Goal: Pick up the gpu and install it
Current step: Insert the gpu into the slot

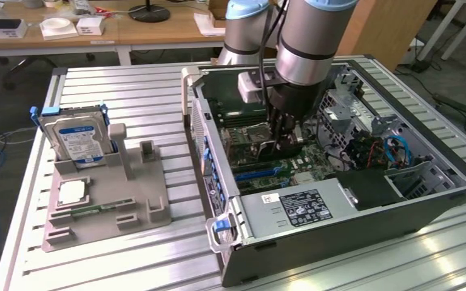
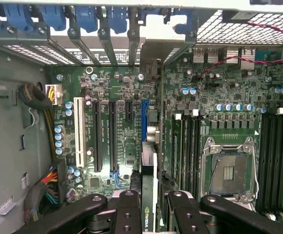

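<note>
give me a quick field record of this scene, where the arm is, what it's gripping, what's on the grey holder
arm: pincer down inside the open computer case
grip: shut on the graphics card, held edge-on
card position: running along the blue slot on the motherboard; seated or not, cannot tell
exterior view's left: grey holder on the table beside the case
on holder: hard drive upright, processor chip lying flat
</note>
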Motion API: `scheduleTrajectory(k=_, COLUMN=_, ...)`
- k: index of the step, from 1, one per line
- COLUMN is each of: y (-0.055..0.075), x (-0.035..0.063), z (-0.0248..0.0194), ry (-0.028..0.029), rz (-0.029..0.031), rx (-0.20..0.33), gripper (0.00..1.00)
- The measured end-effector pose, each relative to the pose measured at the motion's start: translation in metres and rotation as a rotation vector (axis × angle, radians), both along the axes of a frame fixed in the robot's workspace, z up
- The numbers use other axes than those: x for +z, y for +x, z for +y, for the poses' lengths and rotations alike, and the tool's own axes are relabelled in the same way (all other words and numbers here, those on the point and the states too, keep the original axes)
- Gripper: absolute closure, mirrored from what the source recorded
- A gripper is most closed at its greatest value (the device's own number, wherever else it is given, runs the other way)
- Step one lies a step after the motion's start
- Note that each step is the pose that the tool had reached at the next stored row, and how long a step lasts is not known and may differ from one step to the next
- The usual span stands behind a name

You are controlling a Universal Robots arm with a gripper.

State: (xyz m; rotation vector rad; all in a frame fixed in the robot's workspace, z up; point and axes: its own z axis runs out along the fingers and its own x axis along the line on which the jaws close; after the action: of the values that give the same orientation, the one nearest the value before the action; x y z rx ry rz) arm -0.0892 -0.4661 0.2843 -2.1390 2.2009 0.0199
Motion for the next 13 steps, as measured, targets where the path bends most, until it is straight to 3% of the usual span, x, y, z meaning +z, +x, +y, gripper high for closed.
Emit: scheduleTrajectory(k=13, y=-0.0009, x=-0.0045, z=-0.0051, ry=-0.0001, rz=0.001, rx=0.0, gripper=0.74)
